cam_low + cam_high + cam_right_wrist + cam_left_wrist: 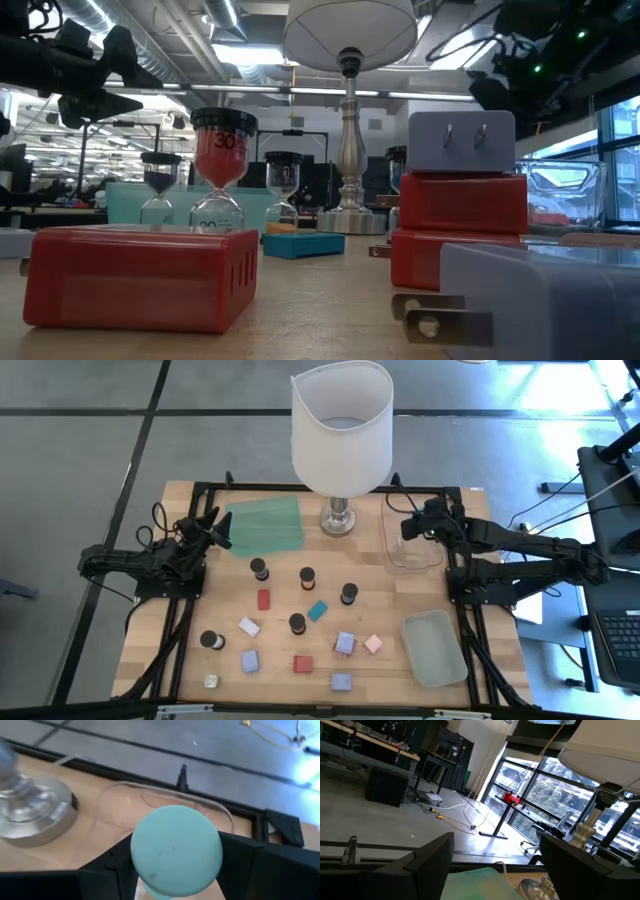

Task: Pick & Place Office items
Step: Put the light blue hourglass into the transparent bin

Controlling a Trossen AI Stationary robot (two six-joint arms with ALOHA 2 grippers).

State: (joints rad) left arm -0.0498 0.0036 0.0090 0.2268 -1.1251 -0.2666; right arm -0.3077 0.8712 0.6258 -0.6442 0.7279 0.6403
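- Left gripper [222, 528] at far left, over the green mat's [265, 525] edge, fingers spread wide, nothing between them.
- Office items [300, 632] scattered across the near-centre table [180, 575].
- Right gripper [408, 526] far right, over the clear tray [412, 555], clamped on a teal-capped cylinder [176, 851].

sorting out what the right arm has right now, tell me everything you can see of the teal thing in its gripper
The teal piece shows a round, smooth, matte pale-teal end face, plastic by its look, with a faint scuff; below the face a little of its body shows, the rest is hidden. The right gripper is shut on it, a dark finger at each side, touching nothing else. It hangs above the clear tray at the table's far right, beside the lamp's silver base. From above, the arm hides most of the piece.
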